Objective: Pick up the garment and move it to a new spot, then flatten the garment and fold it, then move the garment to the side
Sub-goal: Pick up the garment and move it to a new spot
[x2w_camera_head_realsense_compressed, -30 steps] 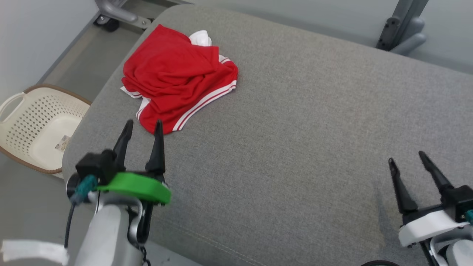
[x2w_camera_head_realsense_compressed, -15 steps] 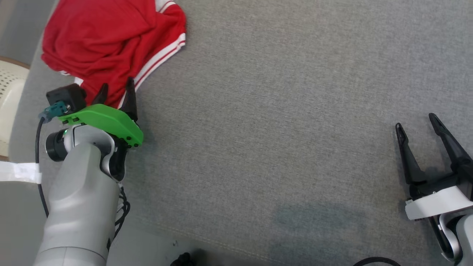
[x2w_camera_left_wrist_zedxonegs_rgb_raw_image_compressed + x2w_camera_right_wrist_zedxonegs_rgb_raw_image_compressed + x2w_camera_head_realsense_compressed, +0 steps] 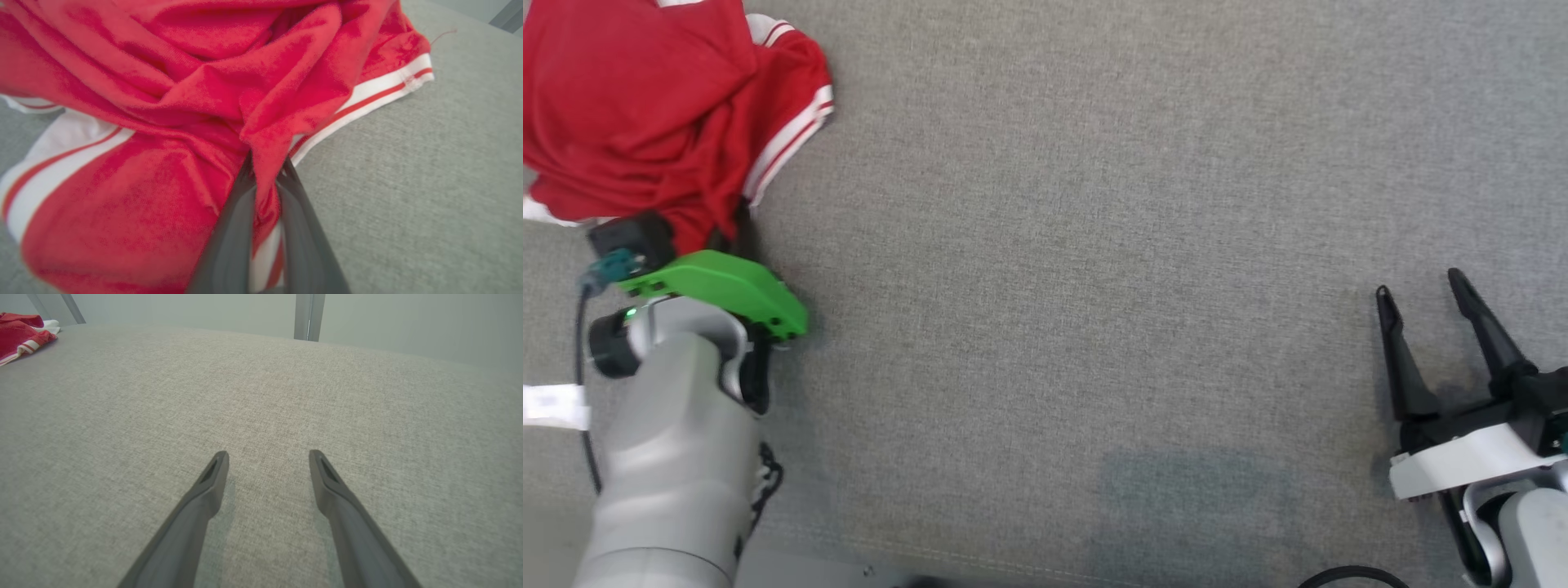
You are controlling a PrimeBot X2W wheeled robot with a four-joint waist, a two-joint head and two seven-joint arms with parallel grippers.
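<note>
Pinching garment point(image 3: 163, 122), left fingers point(image 3: 231, 245) half-buried in folds

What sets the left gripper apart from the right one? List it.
The left gripper is shut on a fold of the red garment; the right gripper is open, empty. The left gripper has a green mount; the right gripper a white mount. The left sits at the garment, the right over grey cushion. Both have two long dark fingers.

Garment point(image 3: 637, 106) runs off the top-left edge (folds hide the left fingers' point(image 3: 229, 237) tips).
</note>
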